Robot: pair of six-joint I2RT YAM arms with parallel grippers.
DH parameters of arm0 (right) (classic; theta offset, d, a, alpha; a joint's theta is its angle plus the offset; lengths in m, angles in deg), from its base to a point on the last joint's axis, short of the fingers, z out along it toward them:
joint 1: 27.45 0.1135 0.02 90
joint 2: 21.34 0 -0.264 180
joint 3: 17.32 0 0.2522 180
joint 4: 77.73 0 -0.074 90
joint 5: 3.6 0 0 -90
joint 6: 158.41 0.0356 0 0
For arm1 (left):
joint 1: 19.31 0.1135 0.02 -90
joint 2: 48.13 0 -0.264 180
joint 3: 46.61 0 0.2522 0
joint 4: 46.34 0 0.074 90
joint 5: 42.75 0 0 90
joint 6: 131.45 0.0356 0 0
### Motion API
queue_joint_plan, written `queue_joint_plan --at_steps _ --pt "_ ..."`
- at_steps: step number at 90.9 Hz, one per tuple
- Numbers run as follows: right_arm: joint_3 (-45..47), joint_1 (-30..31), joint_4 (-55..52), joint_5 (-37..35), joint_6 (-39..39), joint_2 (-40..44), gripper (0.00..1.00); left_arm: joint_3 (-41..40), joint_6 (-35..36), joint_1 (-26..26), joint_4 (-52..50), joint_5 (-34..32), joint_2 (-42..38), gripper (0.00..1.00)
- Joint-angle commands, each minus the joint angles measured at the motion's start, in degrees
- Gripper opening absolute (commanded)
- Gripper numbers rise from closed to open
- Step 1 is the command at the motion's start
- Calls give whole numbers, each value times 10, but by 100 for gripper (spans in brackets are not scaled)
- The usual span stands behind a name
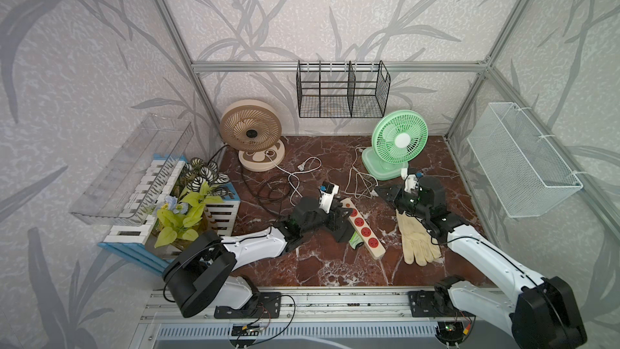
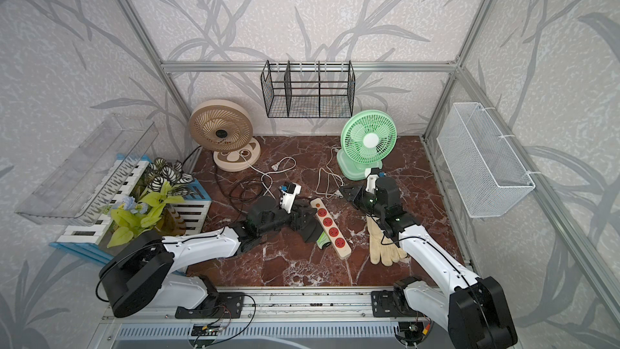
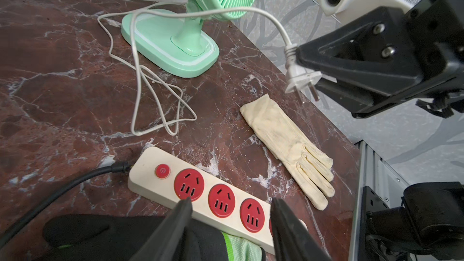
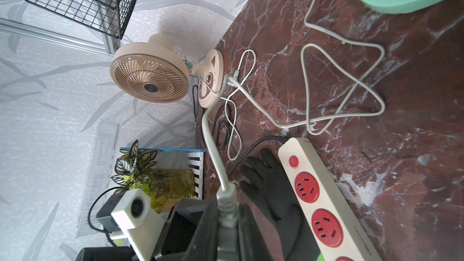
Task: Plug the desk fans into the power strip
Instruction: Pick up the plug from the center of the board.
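Note:
The cream power strip (image 1: 364, 228) (image 2: 330, 228) with red sockets lies mid-table, its black cord (image 3: 62, 189) leading off. My left gripper (image 1: 345, 223) (image 3: 229, 204) hovers low over it, jaws apart, one fingertip (image 3: 184, 207) at the first socket and the other past the third; nothing is clamped. My right gripper (image 1: 379, 193) (image 4: 227, 222) is shut on the white plug (image 3: 298, 76) of the green desk fan (image 1: 399, 139) (image 2: 368, 139). The plug hangs above the table, prongs pointing down, short of the strip (image 4: 327, 184). Its white cable (image 3: 155, 111) loops on the table.
A beige fan (image 1: 251, 129) stands back left, its loose plug (image 1: 302, 166) and cable on the table. A cream glove (image 1: 416, 240) lies right of the strip; a black-and-green glove (image 3: 113, 232) lies under my left gripper. Plant crate (image 1: 188, 203) left; wire baskets (image 1: 342, 95) (image 1: 523, 159) on walls.

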Motion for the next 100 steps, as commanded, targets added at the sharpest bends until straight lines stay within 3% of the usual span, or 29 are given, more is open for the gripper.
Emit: queue_joint_plan --at_steps 1,43,74,100 --pt "9 14 41 6 18 9 0 21 14 -9 -9 13 10 51" --pt "13 105 70 -30 11 -51 0 33 26 -18 -19 17 20 54" --pt "22 129 84 -39 12 -70 0 36 27 -19 -21 24 23 52" --pt "32 145 91 -43 13 -73 0 44 31 -19 -33 16 29 22"
